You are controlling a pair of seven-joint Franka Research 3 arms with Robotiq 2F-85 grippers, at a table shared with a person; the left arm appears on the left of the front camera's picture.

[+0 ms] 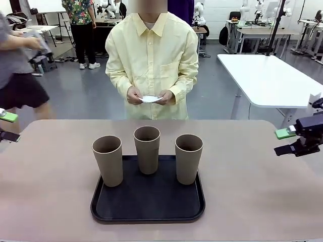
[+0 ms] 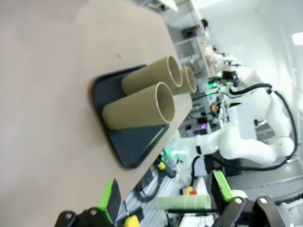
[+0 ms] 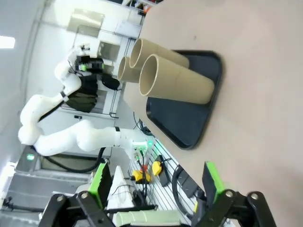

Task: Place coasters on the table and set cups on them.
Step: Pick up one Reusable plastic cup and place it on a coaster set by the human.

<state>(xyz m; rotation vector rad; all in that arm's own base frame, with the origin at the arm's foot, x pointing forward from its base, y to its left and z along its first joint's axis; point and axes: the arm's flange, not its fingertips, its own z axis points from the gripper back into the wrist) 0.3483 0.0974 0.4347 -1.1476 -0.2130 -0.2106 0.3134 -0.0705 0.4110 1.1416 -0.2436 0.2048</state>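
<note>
Upright, cups (image 1: 147, 149) stand on tray (image 1: 146, 202)

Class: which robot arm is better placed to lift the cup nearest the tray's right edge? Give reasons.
Probably right: the right gripper, open, hangs on that cup's side; the left gripper sits beyond the other two cups.

Black tray (image 1: 146, 209) on table (image 1: 50, 191), centre toward 6 o'clock. Three cups upright on tray: left cup (image 1: 107, 160) at 9 o'clock, middle cup (image 1: 147, 149) at 12, right cup (image 1: 188, 158) at 3, all apart. Person (image 1: 151, 55) at table's 12 o'clock, right hand (image 1: 134, 96) and left hand (image 1: 165, 97) holding white coasters (image 1: 150, 99). Left gripper (image 1: 9, 126) at 9 o'clock edge, jaws apart, empty. Right gripper (image 1: 283, 141) at 3 o'clock, jaws apart, empty.
</note>
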